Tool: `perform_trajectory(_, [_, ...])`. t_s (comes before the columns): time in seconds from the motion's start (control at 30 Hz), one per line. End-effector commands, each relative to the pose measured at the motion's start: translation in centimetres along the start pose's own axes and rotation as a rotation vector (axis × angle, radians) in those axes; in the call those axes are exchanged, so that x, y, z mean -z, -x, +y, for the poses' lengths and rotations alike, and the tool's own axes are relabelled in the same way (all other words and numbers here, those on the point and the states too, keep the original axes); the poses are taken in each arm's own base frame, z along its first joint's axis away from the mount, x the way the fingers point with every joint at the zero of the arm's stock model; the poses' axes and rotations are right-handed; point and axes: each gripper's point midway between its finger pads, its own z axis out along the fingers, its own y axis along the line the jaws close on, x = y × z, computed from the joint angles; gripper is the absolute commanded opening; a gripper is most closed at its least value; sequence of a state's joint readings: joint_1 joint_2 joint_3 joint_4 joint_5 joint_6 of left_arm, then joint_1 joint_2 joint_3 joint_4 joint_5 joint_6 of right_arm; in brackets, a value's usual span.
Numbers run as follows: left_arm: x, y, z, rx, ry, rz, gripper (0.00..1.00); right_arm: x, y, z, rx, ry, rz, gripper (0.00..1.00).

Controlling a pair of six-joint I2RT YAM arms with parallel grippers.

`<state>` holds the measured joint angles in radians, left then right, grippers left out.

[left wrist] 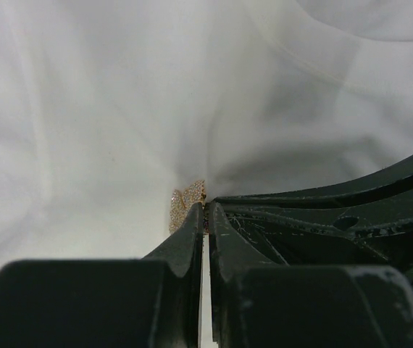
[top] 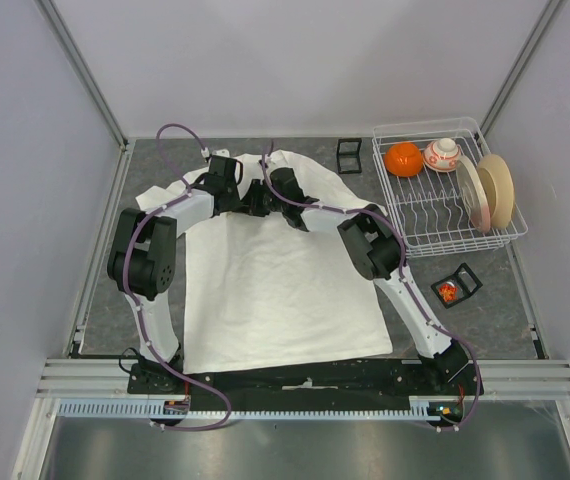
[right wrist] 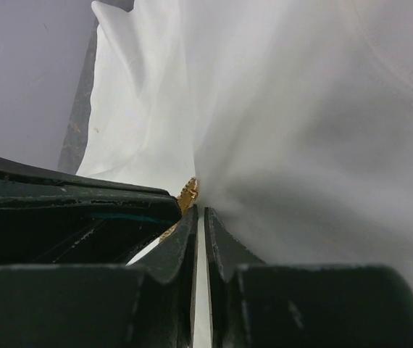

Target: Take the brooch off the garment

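Grey table, white garment, dish rack at right, jaws at brooch

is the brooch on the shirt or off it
on, it seems: gold brooch sits against the puckered white shirt, fabric drawn tight to it

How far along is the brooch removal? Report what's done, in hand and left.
Done: the approach; the left gripper and the right gripper are both shut, tips at the gold brooch. In hand: the pinch, with the T-shirt puckered toward it; which gripper holds brooch or cloth is unclear. Left: freeing the brooch, still on the cloth.
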<state>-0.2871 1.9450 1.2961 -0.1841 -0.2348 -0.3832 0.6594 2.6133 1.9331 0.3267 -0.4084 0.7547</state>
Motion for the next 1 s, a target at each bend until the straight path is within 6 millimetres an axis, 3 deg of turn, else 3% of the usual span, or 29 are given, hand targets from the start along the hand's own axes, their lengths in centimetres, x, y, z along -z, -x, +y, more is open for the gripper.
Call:
perform_trajectory(0.0, [1.0,1.6,-0.6,-0.013,-0.032,-0.055,0.02,-0.7,0.9,0.7,0.035,0.012,-0.029,0.13])
perform_trajectory(0.47, [1.0,1.6,-0.9,-0.009,-0.052,-0.056,0.02,-1.0,0.8,0.6,0.034,0.009,-0.031,0.12])
perform_trajectory(0.97, [0.5,0.9,-1.5,0.004,-0.079,-0.033,0.02,-1.2,0.7,3.7,0.047,0.154,-0.049,0.11])
